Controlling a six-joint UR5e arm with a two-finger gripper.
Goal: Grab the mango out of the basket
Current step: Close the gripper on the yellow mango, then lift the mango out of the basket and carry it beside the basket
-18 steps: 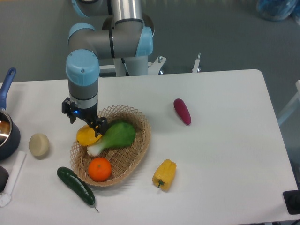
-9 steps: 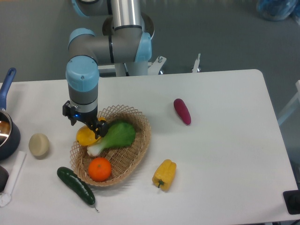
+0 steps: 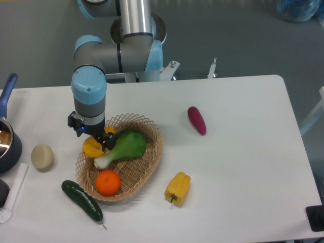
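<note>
The mango, yellow with an orange blush, lies at the left end of the wicker basket, against its rim. My gripper is low over the mango, pointing straight down, and hides the fruit's upper part. Its jaws look spread, with one dark finger showing at the mango's right side and the other at the wrist's left side. The mango rests in the basket.
In the basket also lie a green leafy vegetable touching the mango and an orange. Around it are a cucumber, a yellow bell pepper, a purple eggplant, a pale potato and a pot at the left edge.
The gripper has come down a little onto the mango, covering less of it. The mango and the other items have not moved.
</note>
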